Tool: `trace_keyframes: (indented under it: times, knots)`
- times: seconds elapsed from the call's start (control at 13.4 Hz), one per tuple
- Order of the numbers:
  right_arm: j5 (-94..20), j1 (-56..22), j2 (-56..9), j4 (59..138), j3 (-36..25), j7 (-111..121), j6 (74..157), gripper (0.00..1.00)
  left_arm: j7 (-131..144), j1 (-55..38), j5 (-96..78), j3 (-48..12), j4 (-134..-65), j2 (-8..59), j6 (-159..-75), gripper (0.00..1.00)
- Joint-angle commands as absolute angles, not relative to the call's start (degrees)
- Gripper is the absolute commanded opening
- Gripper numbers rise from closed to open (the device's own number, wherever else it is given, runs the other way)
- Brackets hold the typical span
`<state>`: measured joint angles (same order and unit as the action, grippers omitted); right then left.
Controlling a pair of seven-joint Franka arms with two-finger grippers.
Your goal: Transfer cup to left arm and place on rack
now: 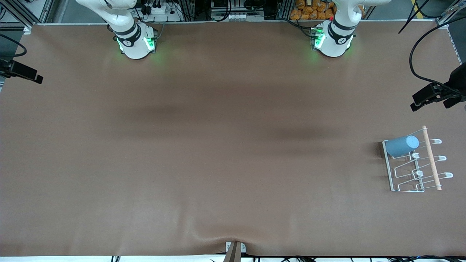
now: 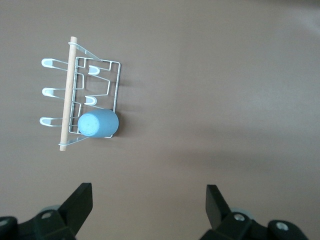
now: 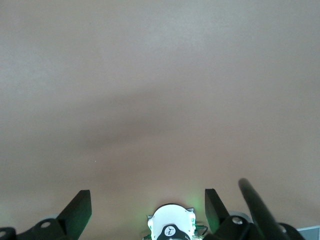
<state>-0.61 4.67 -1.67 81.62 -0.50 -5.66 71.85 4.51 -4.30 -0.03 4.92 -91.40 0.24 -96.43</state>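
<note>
Left end effector [image 2: 147,210] open above cup [image 2: 98,124] on rack [image 2: 116,85].

High front cam; 2 downward wrist cams

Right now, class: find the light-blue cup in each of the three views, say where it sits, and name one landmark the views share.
Front view: the cup lies tilted on the rack, at the rack's end farther from the camera, toward the left arm's end of the table.
Left wrist view: the cup sits on the rack's corner beside the wooden rod.
Right wrist view: not in it.
Shared landmark: the wooden rod.
</note>
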Motion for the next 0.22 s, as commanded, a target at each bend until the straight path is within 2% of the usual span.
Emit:
trace_keyframes:
  times: [0.0,0.15]
  knots:
    - [-1.0,3.9,-1.1,81.8,-0.1,-6.6,71.0,1.00,3.6,-4.2,0.1,4.9,-91.8,-0.1,-97.0,1.00]
    - [-1.0,3.9,-1.1,81.8,-0.2,-6.6,71.1,1.00,3.9,-4.3,0.1,4.8,-91.3,-0.2,-96.9,1.00]
